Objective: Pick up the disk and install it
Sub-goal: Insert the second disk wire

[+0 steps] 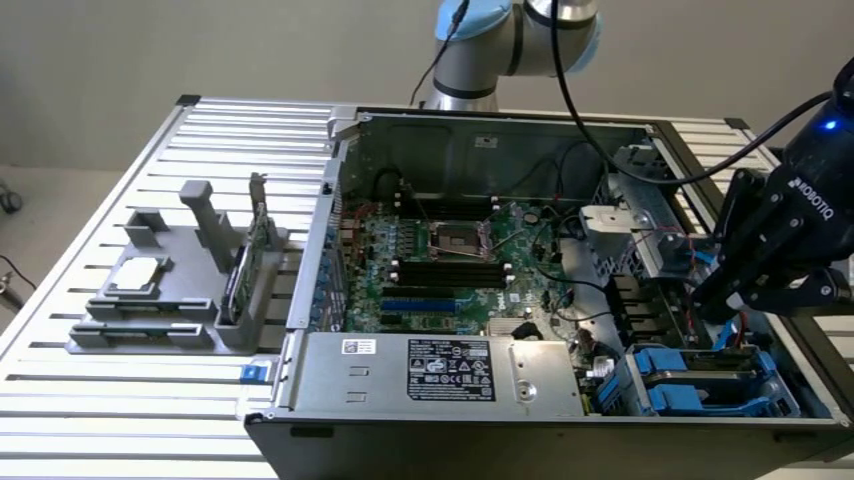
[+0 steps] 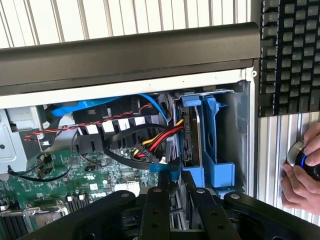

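Note:
The disk (image 2: pixel 189 135) stands on edge inside the drive bay at the corner of the open computer case (image 1: pixel 400 150). It shows as a thin grey slab with blue carrier plastic at its ends. My gripper (image 2: pixel 175 182) is right over its near end, fingers (image 2: pixel 156 200) close together on either side of it, not yet shut on the disk. In the exterior view my gripper (image 1: pixel 714 305) hangs over the blue drive bay (image 1: pixel 694 375) at the case's right front corner. Most of the disk is hidden by the bay walls and cables.
An empty blue carrier slot (image 2: pixel 212 140) is beside the disk. Red, yellow and black cables (image 2: pixel 150 142) run close to it. A person's hand (image 2: pixel 300 172) rests on a round knob beside a keyboard (image 2: pixel 290 55). A grey holder (image 1: pixel 160 300) carries a chip and a green card.

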`<action>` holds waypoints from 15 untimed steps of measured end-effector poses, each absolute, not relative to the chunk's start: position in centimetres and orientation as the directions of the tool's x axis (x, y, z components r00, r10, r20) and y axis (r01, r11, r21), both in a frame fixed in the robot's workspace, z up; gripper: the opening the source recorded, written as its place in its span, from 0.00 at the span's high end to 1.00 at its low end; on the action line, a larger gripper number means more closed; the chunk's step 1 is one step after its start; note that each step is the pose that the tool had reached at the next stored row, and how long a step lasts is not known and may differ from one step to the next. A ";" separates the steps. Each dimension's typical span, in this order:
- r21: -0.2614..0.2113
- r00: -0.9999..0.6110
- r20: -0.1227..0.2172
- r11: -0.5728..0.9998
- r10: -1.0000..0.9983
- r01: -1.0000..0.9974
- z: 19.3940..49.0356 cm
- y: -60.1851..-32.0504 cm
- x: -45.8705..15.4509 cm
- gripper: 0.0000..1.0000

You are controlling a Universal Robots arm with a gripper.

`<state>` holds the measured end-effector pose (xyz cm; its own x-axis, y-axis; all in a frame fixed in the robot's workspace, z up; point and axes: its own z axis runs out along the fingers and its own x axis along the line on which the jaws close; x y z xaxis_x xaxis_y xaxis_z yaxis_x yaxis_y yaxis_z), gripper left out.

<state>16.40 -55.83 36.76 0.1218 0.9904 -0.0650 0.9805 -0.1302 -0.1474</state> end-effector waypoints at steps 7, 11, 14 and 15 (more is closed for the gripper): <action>-0.147 0.122 -0.065 -0.130 0.990 0.980 36.6 -55.8 16.4 0.84; -0.147 0.122 -0.065 -0.130 0.990 0.981 36.6 -55.8 16.3 0.84; -0.147 0.122 -0.065 -0.130 0.990 0.981 36.6 -55.8 16.0 0.84; -0.147 0.122 -0.064 -0.130 0.990 0.981 36.6 -55.8 15.9 0.84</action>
